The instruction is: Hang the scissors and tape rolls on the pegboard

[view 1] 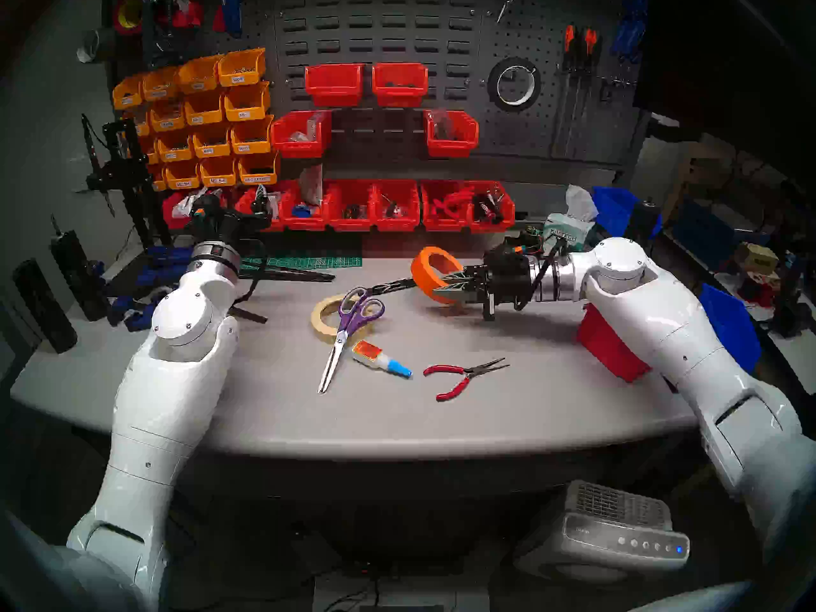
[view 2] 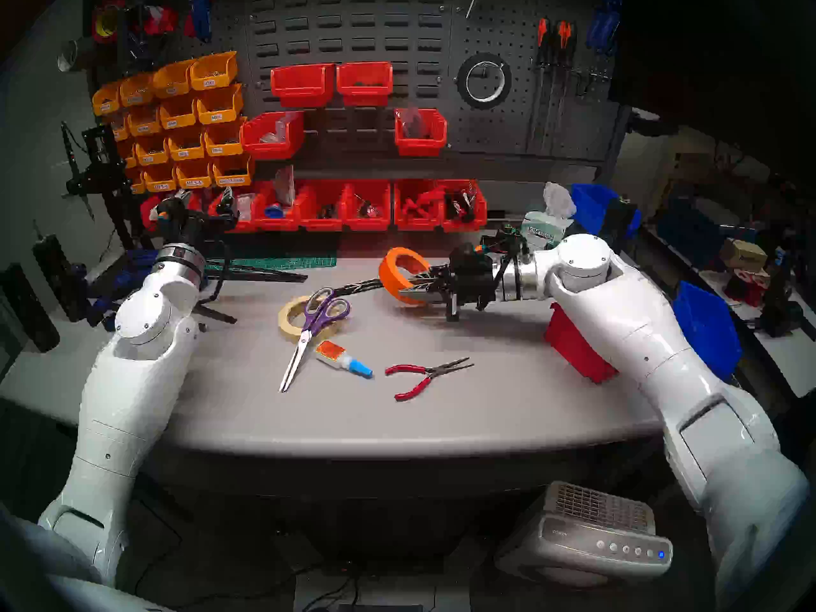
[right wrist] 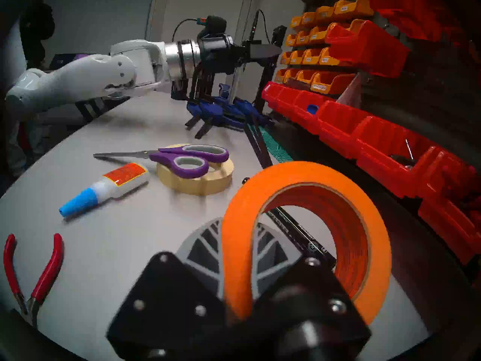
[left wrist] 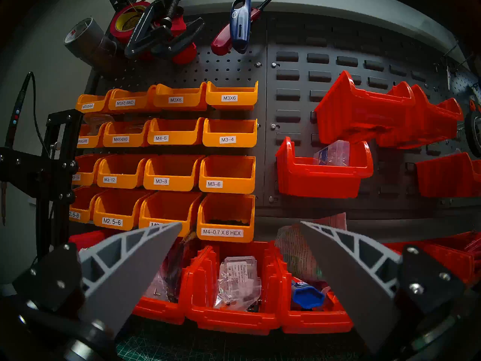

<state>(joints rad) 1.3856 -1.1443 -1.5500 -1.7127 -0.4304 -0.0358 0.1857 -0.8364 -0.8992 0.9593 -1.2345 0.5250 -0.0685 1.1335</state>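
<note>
1. Left gripper: fingers spread wide, empty, facing the bins.
2. Masking-tape roll and scissors lie on the bench, unhung.
3. Right gripper: fingers clamped on the orange tape roll, above the bench.
4. Black tape roll already hangs on the pegboard; by my count 1 of 4 done.

My right claw pinches the wall of the bright orange tape roll, holding it on edge above the table, one finger inside the ring and one outside. The purple-handled scissors lie closed on the table, their loops resting on the flat cream tape roll and their silver blades pointing toward me. The black tape roll with the white core hangs on the dark grey pegboard.
</note>
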